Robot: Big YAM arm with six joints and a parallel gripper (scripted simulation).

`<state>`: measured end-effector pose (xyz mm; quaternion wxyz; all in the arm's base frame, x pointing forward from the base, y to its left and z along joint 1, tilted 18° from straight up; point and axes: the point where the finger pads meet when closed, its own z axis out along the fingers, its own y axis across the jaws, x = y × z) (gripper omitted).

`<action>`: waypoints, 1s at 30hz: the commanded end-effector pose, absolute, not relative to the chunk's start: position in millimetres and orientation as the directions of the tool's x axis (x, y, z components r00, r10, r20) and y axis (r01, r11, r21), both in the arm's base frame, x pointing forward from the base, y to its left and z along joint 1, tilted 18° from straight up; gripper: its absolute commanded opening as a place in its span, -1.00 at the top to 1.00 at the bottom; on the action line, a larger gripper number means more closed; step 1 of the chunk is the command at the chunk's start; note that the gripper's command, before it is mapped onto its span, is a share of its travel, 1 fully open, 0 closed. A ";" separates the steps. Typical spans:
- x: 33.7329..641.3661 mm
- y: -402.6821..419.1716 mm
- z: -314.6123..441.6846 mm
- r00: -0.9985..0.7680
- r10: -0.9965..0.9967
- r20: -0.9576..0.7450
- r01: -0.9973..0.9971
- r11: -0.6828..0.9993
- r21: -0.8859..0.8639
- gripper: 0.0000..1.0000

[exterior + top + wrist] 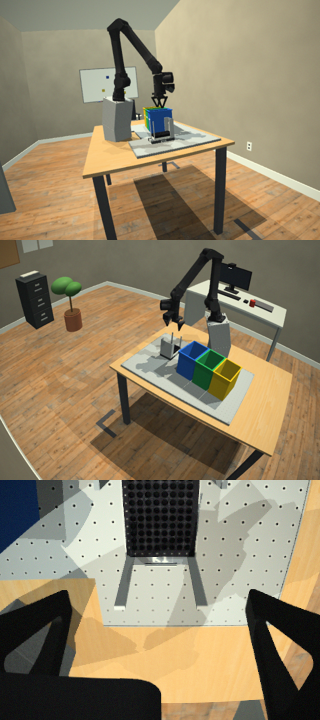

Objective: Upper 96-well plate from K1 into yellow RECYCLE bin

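The stack rack K1 [166, 348] [169, 125] stands on the grey perforated mat [144, 364] [186, 142] [267, 540], left of the bins. The upper 96-well plate [160, 503] [161, 133] is black and lies in the rack; the lower plate is hidden beneath it. My gripper [173, 326] [159, 105] [158, 599] is open and empty. It hangs well above the rack, toward the arm's side of it, pointing down. The yellow RECYCLE bin [223, 384] [144, 116] stands upright at the far end of the bin row.
A blue bin [186, 365] [157, 120] [14, 487] stands right beside the rack, and a green bin [204, 374] stands between it and the yellow one. All are upright. The arm's grey pedestal [219, 335] [116, 121] stands behind the bins.
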<state>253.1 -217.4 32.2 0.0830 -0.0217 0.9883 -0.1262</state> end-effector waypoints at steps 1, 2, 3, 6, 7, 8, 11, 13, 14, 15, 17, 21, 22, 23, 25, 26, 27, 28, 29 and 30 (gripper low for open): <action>262.5 -225.1 47.9 -0.979 -0.083 -0.187 -0.026 0.958 -0.286 -1.00; 262.5 -225.1 47.9 -0.979 -0.083 -0.187 -0.026 0.958 -0.286 -1.00; 262.5 -225.1 47.9 -0.979 -0.083 -0.187 -0.026 0.958 -0.286 -1.00; 262.5 -225.1 47.9 -0.979 -0.083 -0.187 -0.026 0.958 -0.286 -1.00; 262.5 -225.1 47.9 -0.979 -0.083 -0.187 -0.026 0.958 -0.286 -1.00; 262.5 -225.1 47.9 -0.979 -0.083 -0.187 -0.026 0.958 -0.286 -1.00; 256.7 -222.8 30.3 -0.984 -0.075 -0.163 -0.029 0.964 -0.265 -1.00; 253.3 -222.2 24.2 -0.985 -0.070 -0.157 -0.027 0.965 -0.260 -1.00; 253.1 -223.1 22.6 -0.985 -0.068 -0.157 -0.025 0.965 -0.260 -1.00; 253.9 -224.4 21.7 -0.985 -0.067 -0.159 -0.023 0.965 -0.261 -1.00; 253.9 -224.4 21.7 -0.985 -0.067 -0.159 -0.023 0.965 -0.261 -1.00; 256.1 -226.8 16.3 -0.985 -0.067 -0.161 -0.023 0.965 -0.262 -1.00; 254.5 -225.7 13.0 -0.985 -0.067 -0.158 -0.024 0.966 -0.259 -1.00; 254.8 -226.0 11.4 -0.985 -0.067 -0.158 -0.024 0.966 -0.259 -1.00; 258.4 -229.3 10.8 -0.984 -0.068 -0.164 -0.022 0.964 -0.263 -1.00; 259.6 -230.4 10.0 -0.984 -0.068 -0.166 -0.022 0.964 -0.265 -1.00; 258.8 -229.9 7.5 -0.984 -0.068 -0.164 -0.023 0.965 -0.263 -1.00; 257.6 -229.1 4.6 -0.985 -0.067 -0.161 -0.023 0.965 -0.260 -1.00; 256.4 -228.3 1.8 -0.985 -0.067 -0.159 -0.024 0.966 -0.258 -1.00; 257.2 -229.1 0.6 -0.985 -0.067 -0.159 -0.024 0.966 -0.259 -1.00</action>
